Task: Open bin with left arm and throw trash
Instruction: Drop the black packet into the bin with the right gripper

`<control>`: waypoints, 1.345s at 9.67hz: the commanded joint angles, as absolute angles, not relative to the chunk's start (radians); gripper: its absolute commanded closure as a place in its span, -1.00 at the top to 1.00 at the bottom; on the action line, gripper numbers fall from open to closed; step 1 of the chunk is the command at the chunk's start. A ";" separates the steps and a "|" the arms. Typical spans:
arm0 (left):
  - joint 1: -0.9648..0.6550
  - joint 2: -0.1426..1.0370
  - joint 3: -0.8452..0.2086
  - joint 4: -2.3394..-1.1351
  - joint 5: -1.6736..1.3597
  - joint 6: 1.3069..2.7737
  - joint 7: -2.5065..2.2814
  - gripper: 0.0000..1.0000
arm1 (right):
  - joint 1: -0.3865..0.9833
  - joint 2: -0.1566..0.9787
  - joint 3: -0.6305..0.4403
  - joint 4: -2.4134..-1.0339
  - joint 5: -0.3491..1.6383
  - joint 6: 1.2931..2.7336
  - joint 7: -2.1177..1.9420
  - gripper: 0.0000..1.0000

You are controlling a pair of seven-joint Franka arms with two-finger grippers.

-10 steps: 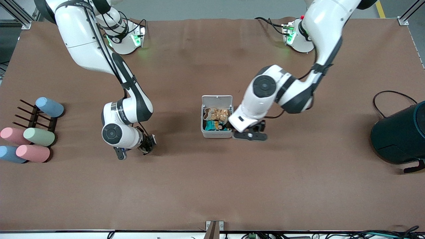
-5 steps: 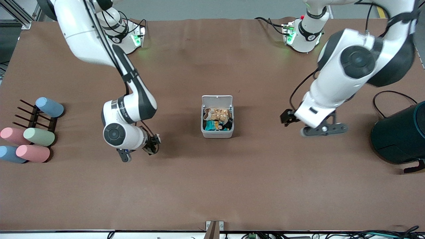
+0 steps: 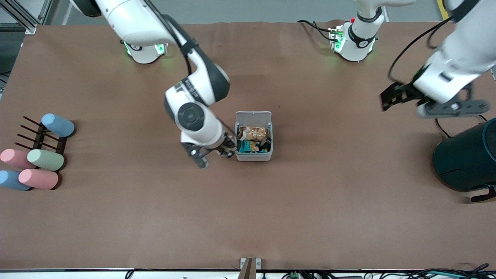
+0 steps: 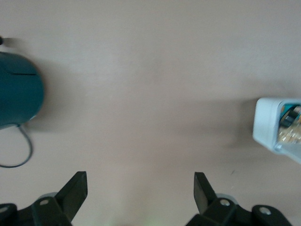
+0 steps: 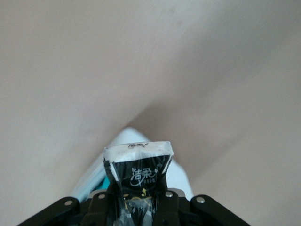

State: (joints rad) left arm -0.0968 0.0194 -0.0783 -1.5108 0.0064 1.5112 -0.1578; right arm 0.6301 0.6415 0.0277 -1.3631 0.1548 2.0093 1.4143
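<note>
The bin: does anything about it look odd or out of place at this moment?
The bin stands upright, lid open, already filled with wrappers nearly to its rim. Nothing has spilled on the table. The right gripper, beside it, grips a black wrapper. The left gripper hangs open near the teal cylinder.

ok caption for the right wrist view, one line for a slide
Right gripper shut on a black wrapper, carried just above the open white bin.
</note>
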 commanded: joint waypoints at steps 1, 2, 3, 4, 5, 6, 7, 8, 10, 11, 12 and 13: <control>-0.133 -0.006 -0.031 -1.545 0.001 1.514 -0.097 1.00 | 0.687 0.647 0.021 -1.321 0.149 2.000 1.408 -0.93; -0.135 -0.006 0.004 -1.542 -0.008 1.525 -0.106 1.00 | 0.707 0.647 0.023 -1.322 0.152 1.999 1.401 -0.92; -0.130 0.000 0.011 -1.534 -0.008 1.491 -0.106 1.00 | 0.730 0.647 0.023 -1.324 0.149 2.000 1.399 -0.87; -0.120 0.002 0.011 -1.529 -0.009 1.482 -0.098 1.00 | 0.742 0.649 0.021 -1.324 0.146 2.002 1.401 -0.71; -0.117 0.003 0.011 -1.528 -0.008 1.482 -0.091 1.00 | 0.742 0.650 0.021 -1.324 0.141 2.002 1.401 -0.36; -0.118 0.005 0.011 -1.526 -0.005 1.483 -0.100 1.00 | 0.744 0.652 0.021 -1.324 0.126 2.000 1.402 -0.09; -0.120 0.006 0.009 -1.526 -0.005 1.485 -0.101 1.00 | 0.745 0.652 0.021 -1.324 0.114 2.000 1.404 0.27; -0.120 0.008 0.009 -1.525 -0.005 1.489 -0.103 1.00 | 0.746 0.652 0.021 -1.324 0.114 1.999 1.410 0.40; -0.118 0.021 0.009 -1.509 -0.006 1.491 -0.097 1.00 | 0.735 0.649 0.018 -1.322 0.114 1.999 1.410 0.66; -0.118 0.021 0.009 -1.509 -0.005 1.491 -0.092 1.00 | 0.724 0.643 0.012 -1.322 0.114 1.990 1.408 0.66; -0.117 0.021 0.009 -1.509 -0.005 1.491 -0.089 1.00 | 0.694 0.609 -0.011 -1.327 0.114 1.974 1.413 0.84; -0.117 0.023 0.011 -1.509 -0.005 1.491 -0.087 1.00 | 0.654 0.551 -0.053 -1.327 0.114 1.906 1.401 0.87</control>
State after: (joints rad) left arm -0.1168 0.0142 0.0058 -1.5292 0.0051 1.4958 -0.1022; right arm 0.7130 0.6318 -0.0281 -1.3159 0.1171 1.9796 1.4108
